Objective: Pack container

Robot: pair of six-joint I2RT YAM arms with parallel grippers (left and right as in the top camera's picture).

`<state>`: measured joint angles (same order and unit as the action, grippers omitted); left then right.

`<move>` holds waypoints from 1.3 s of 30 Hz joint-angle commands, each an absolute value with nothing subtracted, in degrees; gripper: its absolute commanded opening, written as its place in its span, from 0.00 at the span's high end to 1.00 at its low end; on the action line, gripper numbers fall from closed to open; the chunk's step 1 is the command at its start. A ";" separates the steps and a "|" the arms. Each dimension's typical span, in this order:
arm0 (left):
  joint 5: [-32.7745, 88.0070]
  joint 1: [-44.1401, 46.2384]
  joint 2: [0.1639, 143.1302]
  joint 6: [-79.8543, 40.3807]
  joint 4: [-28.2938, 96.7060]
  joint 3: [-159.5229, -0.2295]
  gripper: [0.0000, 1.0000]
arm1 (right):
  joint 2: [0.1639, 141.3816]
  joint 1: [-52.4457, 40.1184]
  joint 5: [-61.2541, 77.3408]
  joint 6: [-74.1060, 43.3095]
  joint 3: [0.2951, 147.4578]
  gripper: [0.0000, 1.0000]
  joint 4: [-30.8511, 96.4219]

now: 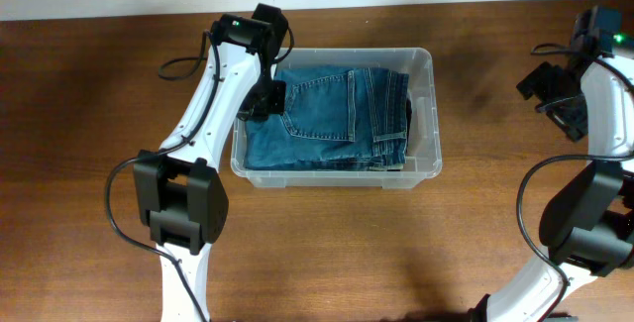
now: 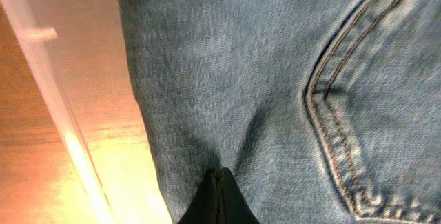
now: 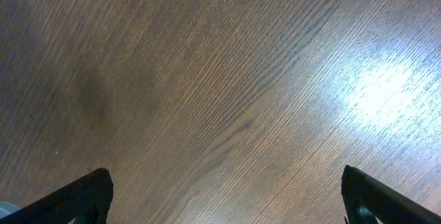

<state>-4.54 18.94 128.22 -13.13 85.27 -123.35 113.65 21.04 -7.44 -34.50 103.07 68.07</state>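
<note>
Container: clear bin [image 1: 428,114], middle of the table [image 1: 327,253].
Progress: folded jeans [image 1: 337,119] lie flat inside and fill most of the bin, so packing looks nearly done. Probably only letting go and pulling clear is left.
Left gripper [image 1: 265,99]: fingers closed tip to tip, inside the bin's left end, tips touching the denim beside a back pocket. Whether they pinch a fold cannot be told.
Right gripper [image 3: 227,196]: fingers spread wide, holding nothing, over the table well to the right of the bin.

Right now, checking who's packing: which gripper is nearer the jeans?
Left. The left gripper, shut, touches the jeans in the container; the right gripper hangs open over the table, far aside.
</note>
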 commanded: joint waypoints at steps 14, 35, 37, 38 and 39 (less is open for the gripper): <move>-3.57 19.14 126.52 -13.69 77.10 -111.68 0.99 | 113.91 21.41 -8.16 -35.00 103.07 0.02 68.10; 6.74 23.29 125.91 -13.67 75.46 -128.20 0.99 | 113.91 21.41 -8.16 -35.00 103.07 0.02 68.10; 6.68 25.23 125.91 -13.69 73.30 -127.81 0.99 | 113.91 21.41 -8.16 -35.00 103.07 0.02 68.10; 6.70 26.26 125.91 -13.69 72.20 -127.66 0.99 | 113.91 21.41 -8.16 -35.00 103.07 0.02 68.10; 6.63 27.27 125.93 -13.69 71.22 -127.48 0.99 | 113.91 21.41 -8.16 -35.00 103.07 0.02 68.10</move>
